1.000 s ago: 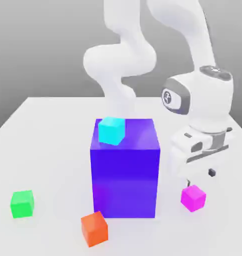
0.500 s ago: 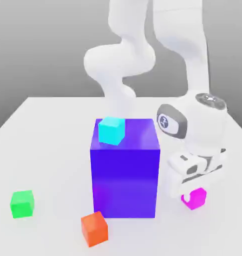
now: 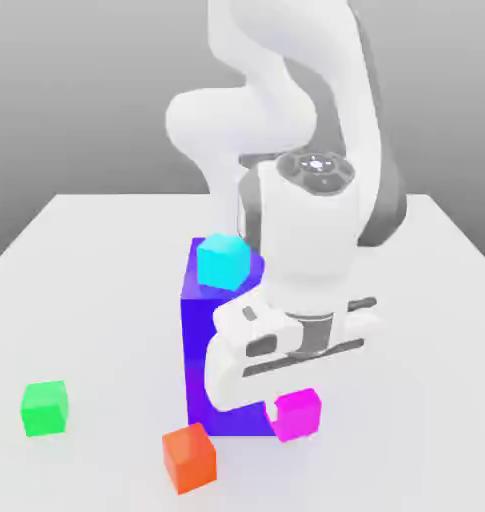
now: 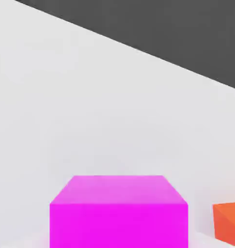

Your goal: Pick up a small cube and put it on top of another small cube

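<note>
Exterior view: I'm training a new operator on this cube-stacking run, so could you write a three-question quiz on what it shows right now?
1. True or false: the small cyan cube sits on top of the big blue-violet cube.
2. Which small cube lies nearest the small bright magenta cube? A) small green cube B) small orange-red cube C) the cyan one
3. Fill in: the robot's gripper is shut on the ______ cube.

Key: 1 true; 2 B; 3 magenta.
</note>
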You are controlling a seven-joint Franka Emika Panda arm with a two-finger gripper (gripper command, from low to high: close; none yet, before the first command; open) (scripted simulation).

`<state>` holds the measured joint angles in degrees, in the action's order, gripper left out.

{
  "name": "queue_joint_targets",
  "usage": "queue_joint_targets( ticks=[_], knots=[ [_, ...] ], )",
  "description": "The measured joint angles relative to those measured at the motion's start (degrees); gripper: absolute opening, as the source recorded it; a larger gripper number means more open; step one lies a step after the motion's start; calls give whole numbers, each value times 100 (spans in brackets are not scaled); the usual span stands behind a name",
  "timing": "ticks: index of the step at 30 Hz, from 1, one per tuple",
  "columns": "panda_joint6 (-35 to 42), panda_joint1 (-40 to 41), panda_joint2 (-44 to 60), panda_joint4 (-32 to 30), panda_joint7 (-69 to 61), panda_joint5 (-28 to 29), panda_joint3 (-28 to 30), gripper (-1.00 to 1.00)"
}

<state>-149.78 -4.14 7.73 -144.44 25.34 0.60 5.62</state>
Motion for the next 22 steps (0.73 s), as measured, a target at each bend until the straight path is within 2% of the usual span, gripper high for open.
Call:
queue_joint_targets(
  ticks=[4,11,14,18,19,22],
  knots=[
    [209,672,-55,164,-914,-87,549,-100],
    [105,2051,-376,-127,-2349,-210,1304,-100],
    [-216,2224,-322,-334,-2693,-373,1321,-100],
    [-833,2387,333,-322,-3114,-912,1065,-100],
    [-984,2455,505,-315,-3211,-1045,973,100],
    [-984,2455,505,-315,-3211,-1045,973,100]
  ],
)
